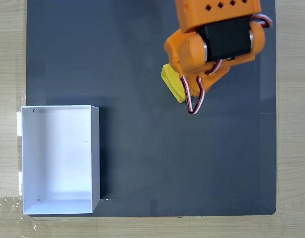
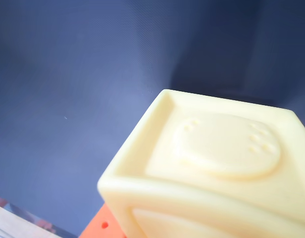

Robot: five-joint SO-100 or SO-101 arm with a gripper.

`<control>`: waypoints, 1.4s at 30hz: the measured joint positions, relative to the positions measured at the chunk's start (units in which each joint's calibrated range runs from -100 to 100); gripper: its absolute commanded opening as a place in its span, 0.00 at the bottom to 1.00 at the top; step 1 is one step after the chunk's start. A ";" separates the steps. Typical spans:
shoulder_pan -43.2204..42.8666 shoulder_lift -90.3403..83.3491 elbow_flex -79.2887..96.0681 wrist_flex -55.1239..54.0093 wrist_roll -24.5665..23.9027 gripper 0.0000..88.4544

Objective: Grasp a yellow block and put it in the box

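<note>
We see orange arm [image 1: 217, 44] over dark mat [image 1: 132, 59], upper right in fixed view. Yellow block [image 1: 173, 83] peeks out under it, tilted, well apart from white box [image 1: 95, 148] at lower left. Wrist view: block [image 2: 217, 168] close up, round stud facing camera. Gripper pinches block.

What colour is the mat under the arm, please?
Dark grey mat, clearest in the fixed view.
</note>
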State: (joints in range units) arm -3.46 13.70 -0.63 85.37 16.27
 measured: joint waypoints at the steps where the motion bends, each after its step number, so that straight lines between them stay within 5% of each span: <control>1: 0.09 -1.18 -1.90 0.09 0.00 0.27; 8: 5.58 -9.78 -17.34 -4.85 0.05 0.27; 20: 30.05 -5.65 -20.23 -29.34 -7.03 0.27; 42: 34.46 14.50 -20.42 -31.76 -7.03 0.27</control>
State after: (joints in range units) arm 30.99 28.19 -21.05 53.61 9.24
